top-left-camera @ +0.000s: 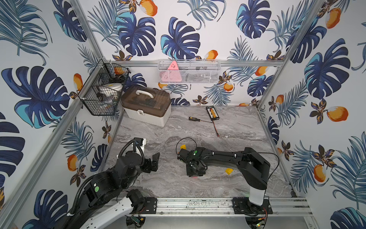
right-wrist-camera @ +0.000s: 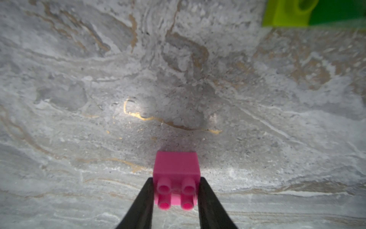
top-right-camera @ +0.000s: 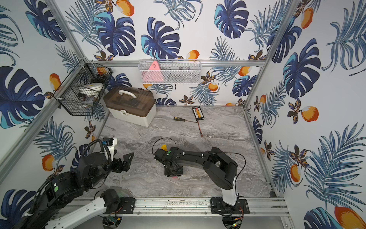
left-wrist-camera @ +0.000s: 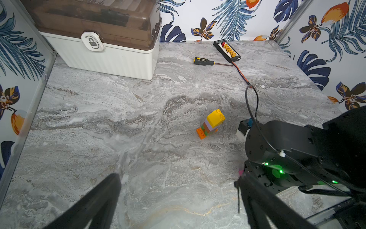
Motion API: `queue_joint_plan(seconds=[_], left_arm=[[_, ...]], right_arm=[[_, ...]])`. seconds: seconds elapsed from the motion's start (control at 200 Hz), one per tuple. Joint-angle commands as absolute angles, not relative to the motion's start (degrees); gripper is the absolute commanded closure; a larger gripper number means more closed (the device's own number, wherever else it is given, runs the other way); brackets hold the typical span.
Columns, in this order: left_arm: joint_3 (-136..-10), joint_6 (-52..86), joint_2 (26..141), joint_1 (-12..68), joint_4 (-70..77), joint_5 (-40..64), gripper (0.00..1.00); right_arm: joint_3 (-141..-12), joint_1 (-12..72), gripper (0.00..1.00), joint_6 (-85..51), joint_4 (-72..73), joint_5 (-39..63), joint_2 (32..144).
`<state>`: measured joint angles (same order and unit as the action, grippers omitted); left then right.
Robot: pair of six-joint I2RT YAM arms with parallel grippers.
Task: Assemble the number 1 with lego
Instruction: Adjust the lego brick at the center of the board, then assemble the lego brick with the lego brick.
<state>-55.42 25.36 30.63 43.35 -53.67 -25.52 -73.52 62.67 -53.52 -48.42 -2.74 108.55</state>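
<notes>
The number is only partly built: a short stack (left-wrist-camera: 211, 124) stands on the table (left-wrist-camera: 118, 119), orange brick at the bottom, then green and lilac, yellow on top. The right gripper (right-wrist-camera: 176, 181) is clamped on a pink brick (right-wrist-camera: 176, 164) that rests on the table, a finger on each side, so its pickup looks under way. The left gripper (left-wrist-camera: 176, 177) hangs wide open and empty. A loose yellow brick (top-left-camera: 229, 171) and a lime brick (right-wrist-camera: 285, 13) are not yet added

A small yellow lego brick (top-left-camera: 229, 171) lies on the grey marbled worktop (top-left-camera: 237, 128), just beside the black right robot arm (top-left-camera: 223, 156).
</notes>
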Motion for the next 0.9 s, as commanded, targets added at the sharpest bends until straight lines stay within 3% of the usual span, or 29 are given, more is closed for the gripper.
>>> queue_joint_plan(seconds=[0.0,0.14,0.44,0.651,0.891], left_arm=[[-55.4,25.1,30.5,43.3,-53.4,-26.5,0.01],[-55.4,25.1,30.4,43.3,-53.4,-26.7,0.01],[-55.4,24.7,30.7,43.3,-53.1,-25.5,0.01],[-55.5,23.5,30.8,43.3,-51.9,-21.7,0.01],[-55.9,23.9,32.2,43.3,-52.6,-22.2,0.01]], right_arm=[[-73.6,62.8,0.66,-53.7,-49.3,-3.6,108.4],[-73.6,62.8,0.73,-53.3,-49.6,-4.0,107.7],[-76.9,62.3,0.76,-49.1,-58.4,-11.2,101.8],[-77.4,54.6,0.77,-41.9,-61.7,-12.4,94.5],[-80.5,44.9,0.78,-32.3,-61.7,-11.4,94.0]])
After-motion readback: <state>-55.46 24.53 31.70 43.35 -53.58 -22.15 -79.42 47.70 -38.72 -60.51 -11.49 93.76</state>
